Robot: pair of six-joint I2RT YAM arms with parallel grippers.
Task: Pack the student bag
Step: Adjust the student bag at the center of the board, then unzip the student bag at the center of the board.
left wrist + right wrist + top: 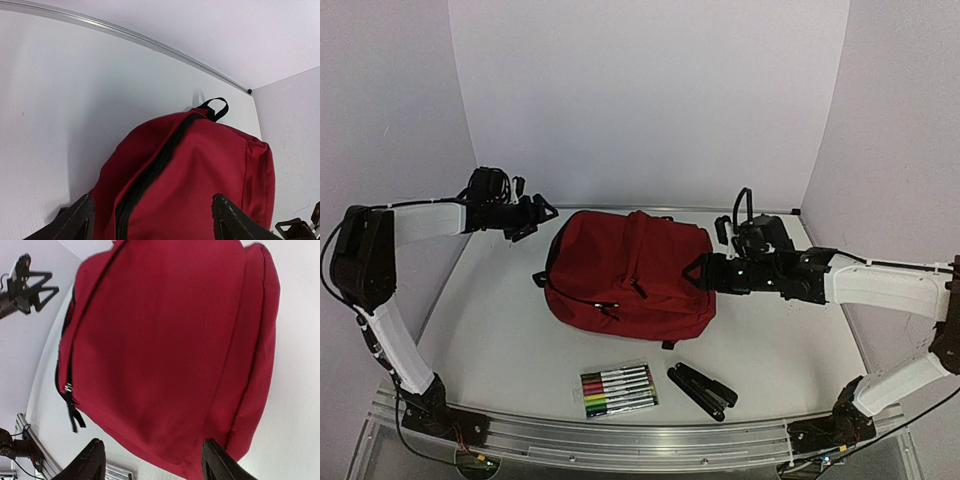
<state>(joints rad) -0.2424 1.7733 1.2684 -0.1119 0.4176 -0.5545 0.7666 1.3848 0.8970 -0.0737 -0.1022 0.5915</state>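
My left gripper (152,202) and right gripper (152,447) gape wide, empty. The student bag (630,272), mid-frame, looks soft, floppy; I'd pinch its top loop (216,108).

The soft fabric backpack (625,275) is plain dark red, without print; its zipper line (150,172) and top carry loop (216,107) are black; the smooth counter (490,340) is white; the clear flat pack of markers (618,390) shows pale barrels with red, green and yellow ends; the folded hinged tool (702,390) is black; the left claw (542,214) and right claw (696,272) are black.
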